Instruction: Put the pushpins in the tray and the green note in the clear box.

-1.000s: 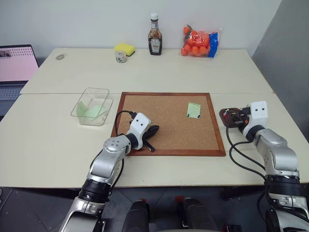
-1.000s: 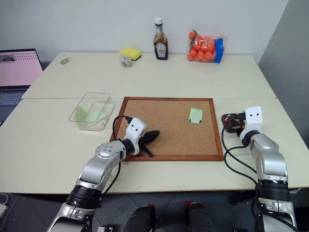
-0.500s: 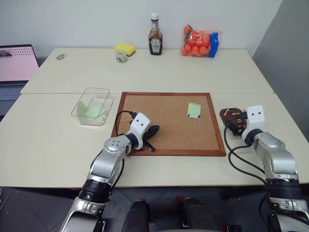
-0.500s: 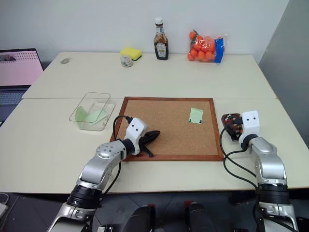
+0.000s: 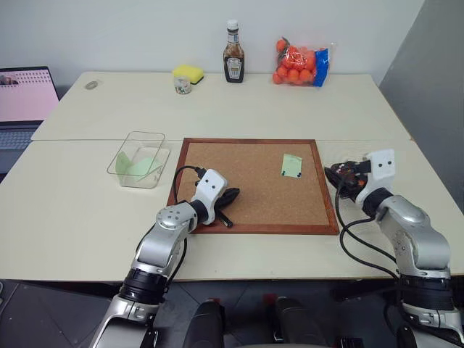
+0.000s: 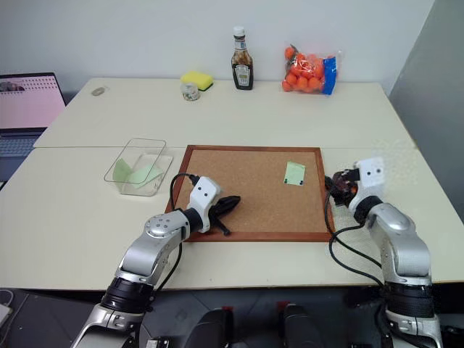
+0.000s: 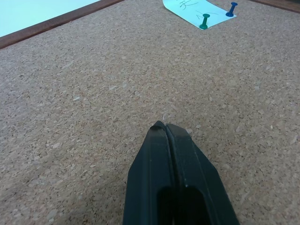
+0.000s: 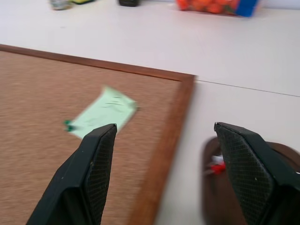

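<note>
Now we are looking at an oblong corkboard (image 5: 250, 183) with a grainy brown face and a thin red-brown wood frame, lying flat on a smooth cream table (image 5: 232, 109). One green note (image 5: 291, 164), a small paper rectangle with handwriting, is lying on the board near its right edge, pinned by two pushpins (image 7: 205, 21), one green-headed and one blue-headed. Left of the board one clear box (image 5: 138, 159) is standing, its thin glossy plastic walls rounded at the corners, with pale green paper already lying inside. Just off the board's right edge one dark maroon tray (image 8: 243, 187) is sitting on the table, shallow and round-cornered, with red pins showing in it; we cannot count them.

Our left claw (image 7: 166, 129) is clenched, its two smooth black fingers pressed together into a wedge, hanging low over bare cork at the board's near-left part and grasping nothing. Our right claw (image 8: 180, 154) is released, its two black fingers (image 8: 96, 168) with cross-hatched pads spread wide apart, empty, hovering over the board's right edge and the tray.

At the table's far side we are seeing one brown sauce bottle (image 5: 233, 52), one yellow sponge (image 5: 188, 72), one net bag of oranges (image 5: 299, 62) and one laptop (image 5: 25, 98).
</note>
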You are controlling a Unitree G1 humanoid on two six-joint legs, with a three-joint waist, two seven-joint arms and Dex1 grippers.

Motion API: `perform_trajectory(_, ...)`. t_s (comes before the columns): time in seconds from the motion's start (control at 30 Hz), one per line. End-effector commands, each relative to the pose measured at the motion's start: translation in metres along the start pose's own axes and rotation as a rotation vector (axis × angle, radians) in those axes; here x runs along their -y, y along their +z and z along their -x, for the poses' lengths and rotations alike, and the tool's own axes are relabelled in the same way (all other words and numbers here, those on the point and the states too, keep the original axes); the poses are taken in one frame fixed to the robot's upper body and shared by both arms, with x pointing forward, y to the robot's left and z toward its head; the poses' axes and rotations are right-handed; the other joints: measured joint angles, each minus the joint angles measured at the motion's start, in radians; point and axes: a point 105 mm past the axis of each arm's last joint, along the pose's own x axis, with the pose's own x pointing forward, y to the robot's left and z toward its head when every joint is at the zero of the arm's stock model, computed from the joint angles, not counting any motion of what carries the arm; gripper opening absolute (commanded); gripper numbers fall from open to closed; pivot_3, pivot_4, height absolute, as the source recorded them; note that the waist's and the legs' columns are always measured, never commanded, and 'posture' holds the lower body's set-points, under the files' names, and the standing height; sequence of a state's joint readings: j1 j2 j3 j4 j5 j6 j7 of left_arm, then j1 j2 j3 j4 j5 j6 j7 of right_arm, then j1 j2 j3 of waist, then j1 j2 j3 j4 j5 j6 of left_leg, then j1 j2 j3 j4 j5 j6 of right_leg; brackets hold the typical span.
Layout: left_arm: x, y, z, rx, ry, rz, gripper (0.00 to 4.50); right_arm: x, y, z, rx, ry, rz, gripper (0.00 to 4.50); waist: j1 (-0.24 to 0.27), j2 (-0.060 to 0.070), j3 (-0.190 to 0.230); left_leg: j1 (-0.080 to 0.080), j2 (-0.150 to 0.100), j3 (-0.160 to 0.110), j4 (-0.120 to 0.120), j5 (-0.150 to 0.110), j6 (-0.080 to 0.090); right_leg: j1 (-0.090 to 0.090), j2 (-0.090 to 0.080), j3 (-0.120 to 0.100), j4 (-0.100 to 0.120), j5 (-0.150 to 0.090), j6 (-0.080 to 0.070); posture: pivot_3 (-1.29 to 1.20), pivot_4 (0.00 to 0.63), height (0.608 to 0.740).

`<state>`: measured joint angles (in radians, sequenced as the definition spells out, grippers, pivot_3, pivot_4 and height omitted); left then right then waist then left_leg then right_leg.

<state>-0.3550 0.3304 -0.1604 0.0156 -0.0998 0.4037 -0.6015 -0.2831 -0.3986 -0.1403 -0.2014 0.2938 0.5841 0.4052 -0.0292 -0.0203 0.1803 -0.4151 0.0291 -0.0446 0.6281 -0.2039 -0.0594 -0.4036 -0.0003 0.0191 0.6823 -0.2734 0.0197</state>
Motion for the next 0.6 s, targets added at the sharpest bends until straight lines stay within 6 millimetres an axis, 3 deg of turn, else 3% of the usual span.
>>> perform_trajectory(0.03,0.004,-0.002,-0.002,-0.011,-0.019,-0.008,0.00,-0.024,-0.002,-0.008,0.003,0.059,0.036,3.53,0.000,0.000,0.000,0.000,0.000,0.000,0.000,0.000,0.000,0.000,0.000,0.000,0.000,0.000,0.000,0.00,0.150,0.740)
perform_trajectory(0.6,0.004,-0.002,-0.002,-0.012,-0.021,-0.012,0.00,-0.034,-0.014,-0.051,-0.004,0.049,0.016,3.53,0.000,0.000,0.000,0.000,0.000,0.000,0.000,0.000,0.000,0.000,0.000,0.000,0.000,0.000,0.000,0.00,0.150,0.740)
